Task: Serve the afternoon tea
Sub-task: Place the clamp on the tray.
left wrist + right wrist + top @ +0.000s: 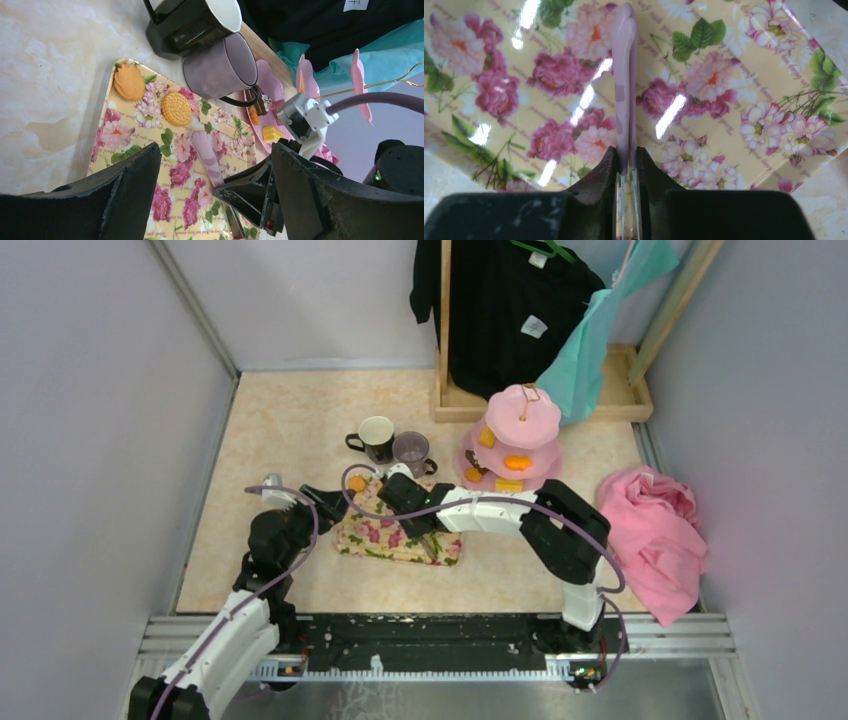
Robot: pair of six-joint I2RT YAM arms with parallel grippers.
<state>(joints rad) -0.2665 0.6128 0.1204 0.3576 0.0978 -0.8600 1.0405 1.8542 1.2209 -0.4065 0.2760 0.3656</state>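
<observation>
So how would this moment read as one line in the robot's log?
right fingers: shut on pink utensil over flowered tray | left fingers: open, empty, near tray | orange snacks: two on tray

One black mug (376, 435) and one smoky translucent mug (411, 450) are counted — two mugs in all — with one pink three-tier stand (523, 415), one flower-patterned tray (120, 135), one leaf-shaped biscuit (129, 82) and one round biscuit (176, 108).
</observation>
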